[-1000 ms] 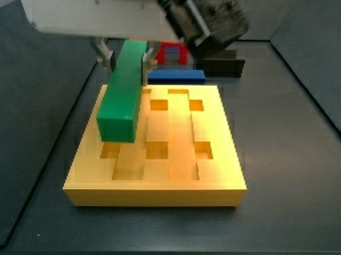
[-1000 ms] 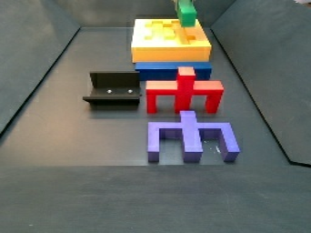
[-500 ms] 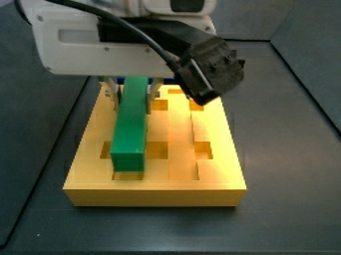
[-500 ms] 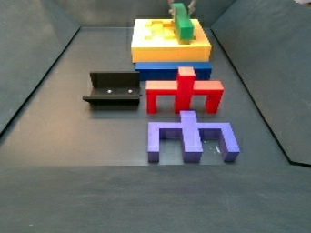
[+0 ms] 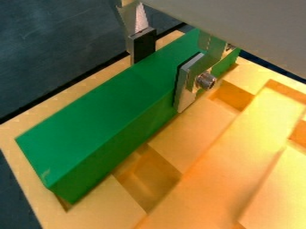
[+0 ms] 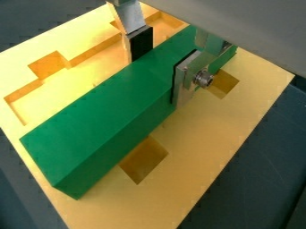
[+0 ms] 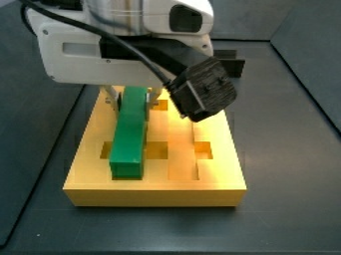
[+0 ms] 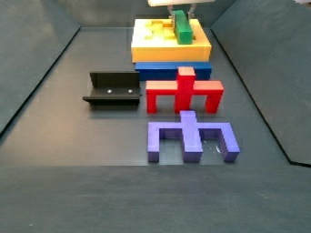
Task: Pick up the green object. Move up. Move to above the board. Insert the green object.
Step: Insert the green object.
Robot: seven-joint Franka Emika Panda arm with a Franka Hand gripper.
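Observation:
The green object (image 7: 130, 134) is a long green bar lying lengthwise along the left groove of the yellow-orange board (image 7: 220, 174). Its near end sits at the board's front left hole. My gripper (image 5: 165, 64) is shut on the bar's far part, one finger on each long side, in both wrist views (image 6: 164, 63). The bar (image 5: 114, 116) runs away from the fingers over the board (image 5: 227, 152). The bar (image 6: 102, 125) and the board (image 6: 227, 165) show the same way there. In a side view the bar (image 8: 183, 27) sits on top of the board (image 8: 152, 41).
A flat blue bar (image 8: 170, 71) lies against the board's edge. A red pronged block (image 8: 185, 94), a purple pronged block (image 8: 192, 138) and the fixture (image 8: 112, 89) stand on the dark floor beyond it. The robot's white hand (image 7: 120, 45) looms over the board's far end.
The gripper has lowered the green bar over the left groove until it sits down on the board.

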